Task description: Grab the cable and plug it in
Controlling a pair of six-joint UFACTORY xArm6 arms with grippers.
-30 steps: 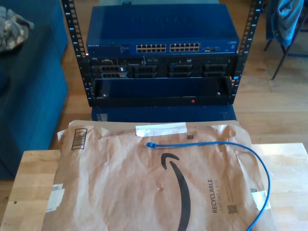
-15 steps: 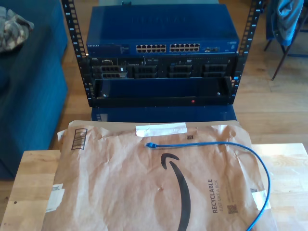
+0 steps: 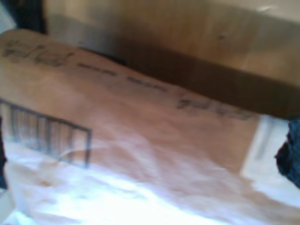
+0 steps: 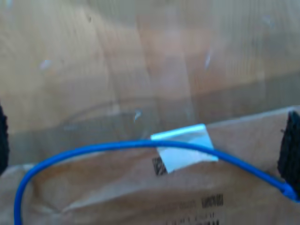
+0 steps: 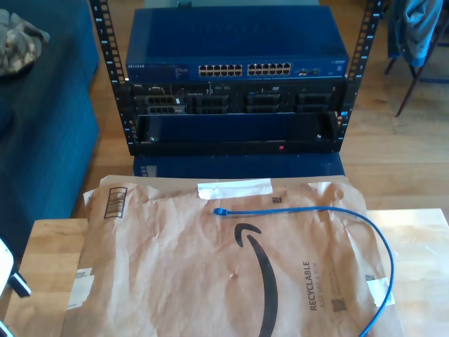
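The bright blue cable [image 5: 382,242] lies loose on a brown paper envelope [image 5: 210,281]. Its plug [image 5: 219,211] rests near the envelope's far edge, and the cord curves round toward the exterior view's lower right. The second wrist view has the cable [image 4: 93,149] arching across a white label [image 4: 185,152]. My second gripper [image 4: 145,145] hangs above it, open, with dark fingers [image 4: 290,145] wide apart. My first gripper [image 3: 145,154] is open over the envelope's barcode [image 3: 47,133] and holds nothing. A row of ports [image 5: 244,69] lines the blue switch.
The envelope covers most of a wooden table [image 5: 49,260]. Beyond the table stands a black rack [image 5: 238,133] with the blue switch [image 5: 238,42] on top. A white and black arm part [image 5: 8,270] pokes in at the exterior view's lower left edge.
A white and black arm part has come into the exterior view at its lower left edge. The cable and envelope lie as before.
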